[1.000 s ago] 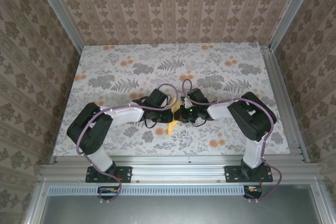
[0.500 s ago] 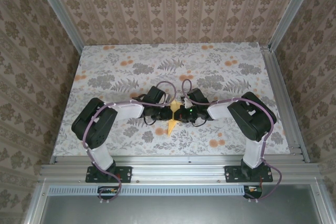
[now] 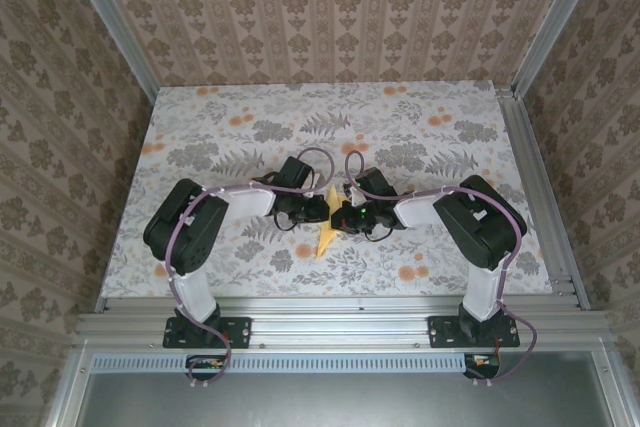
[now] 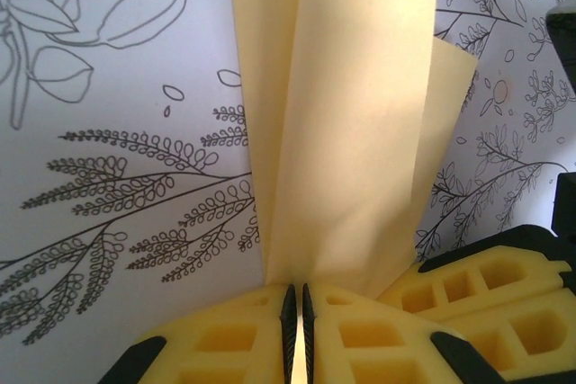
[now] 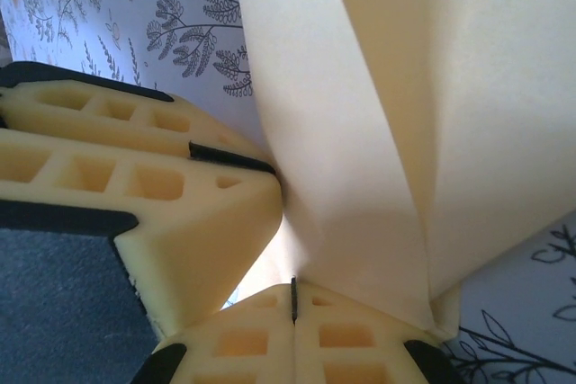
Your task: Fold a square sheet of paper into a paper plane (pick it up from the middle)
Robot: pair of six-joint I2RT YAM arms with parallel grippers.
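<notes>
Left elbow swung inward, left jaws slightly apart, pressing on paper plane [image 4: 360,132], right jaws clamping it

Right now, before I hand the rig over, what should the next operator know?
Left pincer: slightly open, pressing on the folded yellow paper, at its edge.
Right pincer: shut on the same paper, close beside the left one.
Paper: between the two arms, at the near middle of the floral tablecloth.
Done: picked up, lengthwise folds in.
Left: finish the plane; number of folds remaining unclear.
</notes>
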